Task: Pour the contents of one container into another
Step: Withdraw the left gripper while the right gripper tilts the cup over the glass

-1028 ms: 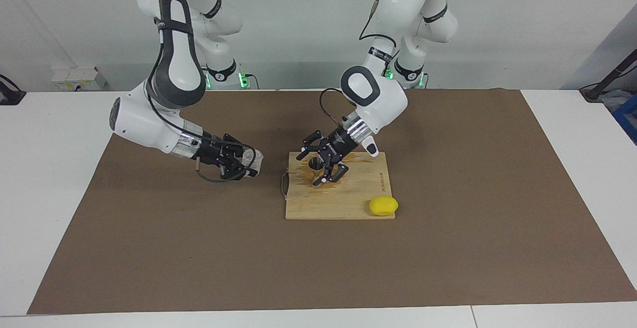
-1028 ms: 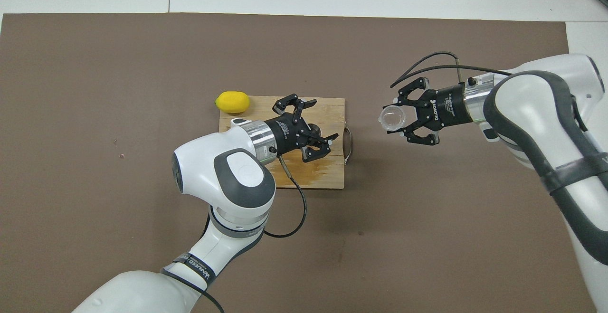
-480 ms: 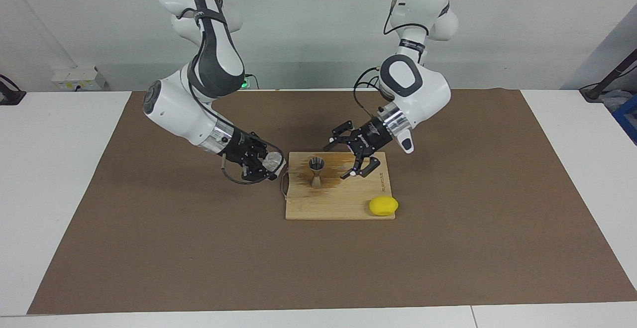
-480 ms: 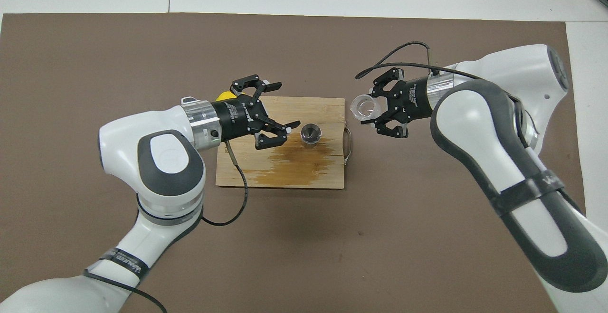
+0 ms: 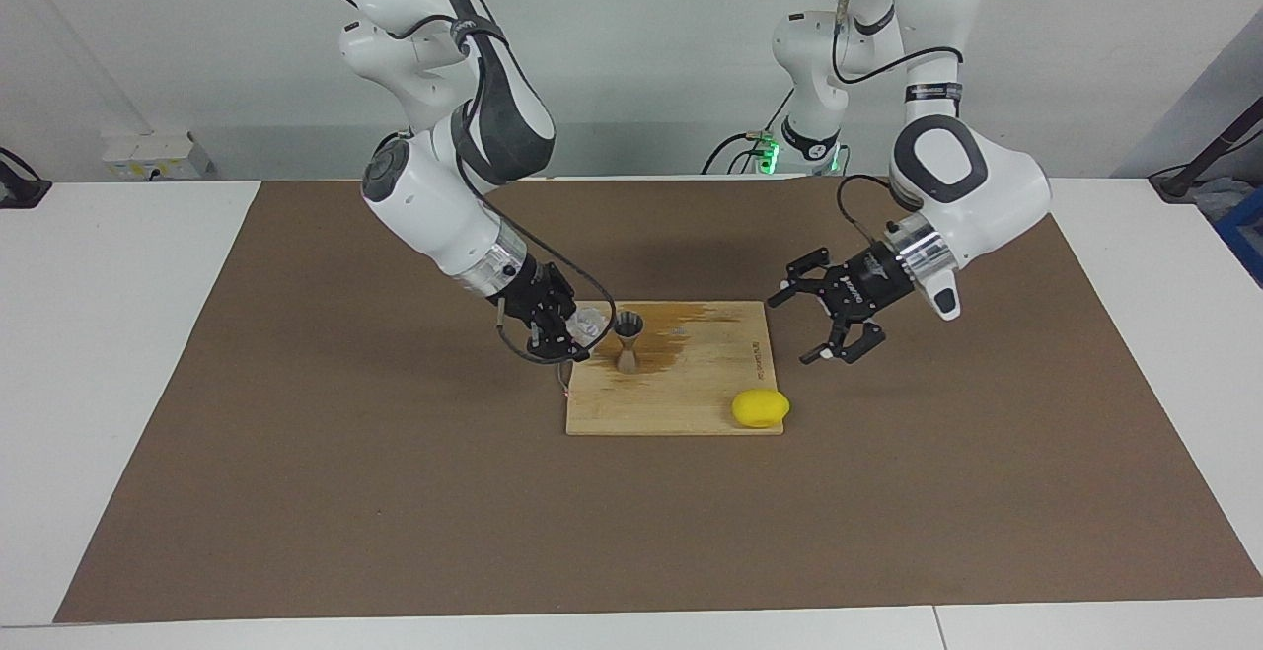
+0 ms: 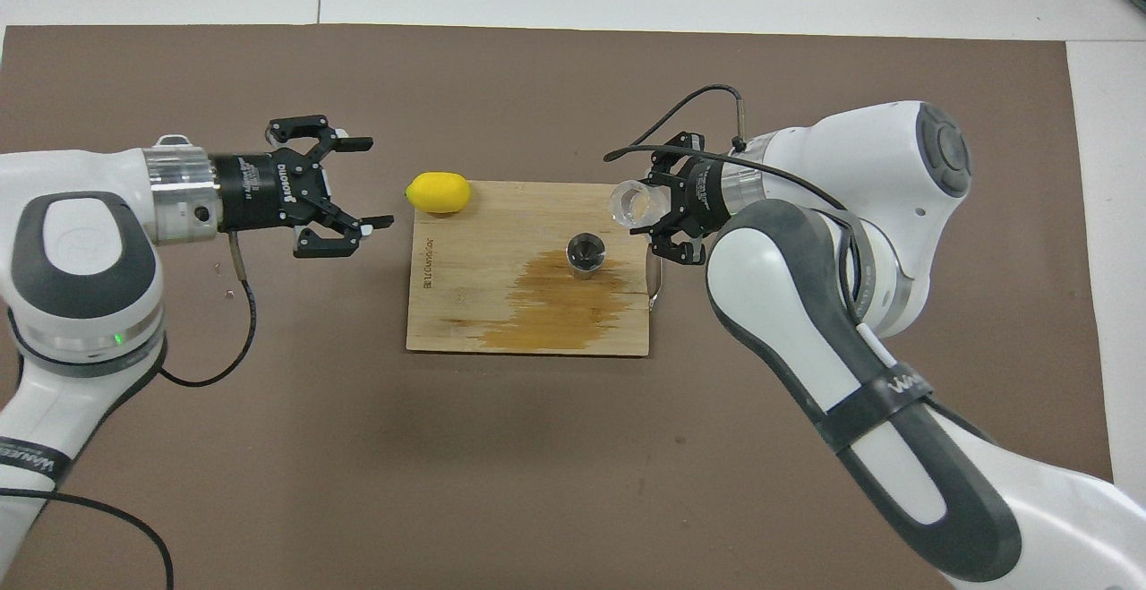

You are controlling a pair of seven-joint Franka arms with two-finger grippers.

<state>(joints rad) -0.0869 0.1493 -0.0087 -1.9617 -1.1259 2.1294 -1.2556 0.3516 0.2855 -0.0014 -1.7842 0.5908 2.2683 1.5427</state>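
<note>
Your pour has not started yet, as far as the views show. The glass cup (image 5: 592, 321) is already picked up and carried to the cutting board (image 5: 691, 394), where it hangs just beside the rim of the jigger (image 5: 628, 339), at the board's edge toward the right arm's end of the table. The jigger stands upright on the board, near that same edge, with a darker stain (image 6: 564, 299) on the wood around and beside it. I cannot tell whether the jigger holds any liquid, nor whether the cup does.

What is left, by my reading: you bring the cup's lip over the jigger's mouth, tip it, then level it again.

Your right gripper (image 6: 658, 211) has its fingers closed on the glass cup, clamping its wall from two sides; the cup's mouth faces up and toward the jigger in the overhead view. It touches nothing else that I can see.

Your left gripper (image 5: 831, 320) has its fingers spread wide and holds nothing. It is moving away over the brown mat (image 5: 296, 492), off the board's edge at the left arm's end, with the lemon (image 5: 760, 408) lying on the board's corner close by.
</note>
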